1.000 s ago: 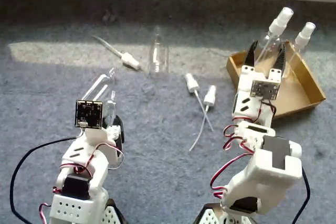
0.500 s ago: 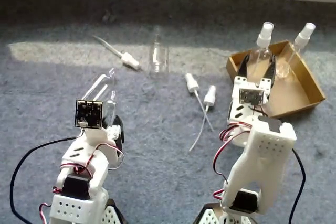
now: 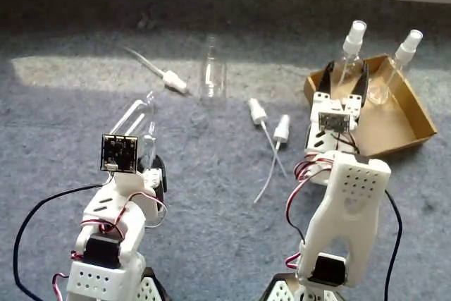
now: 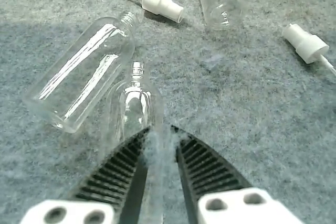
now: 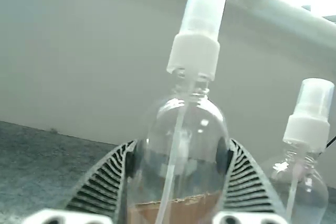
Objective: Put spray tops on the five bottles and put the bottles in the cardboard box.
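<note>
- Found left gripper (image 4: 160,128) well left of the cardboard box (image 3: 394,125), jaws slightly apart, tips by a bare bottle (image 4: 134,100).
- Noted loose spray tops (image 3: 257,111) left of the box.
- Found right gripper (image 5: 179,150) clamped on a capped bottle (image 5: 184,119), upright at the box's left end.
- Saw second capped bottle (image 5: 302,182) farther inside.

Grey carpet-like worktop (image 3: 211,202), with a sunlit strip across the far part. The cardboard box (image 3: 394,126) sits flat on it on the right arm's side. A capless bottle (image 3: 212,72) lies far centre. On the left arm's side a lying bottle (image 4: 84,77) has a second lying bottle (image 4: 134,103) just beside it, both capless. Three loose spray tops with tubes lie on it. The far spray top (image 3: 173,81) is just beside the far centre bottle. The middle spray top (image 3: 257,111) and near spray top (image 3: 282,129) lie between that bottle and the box, tubes crossing.
</note>
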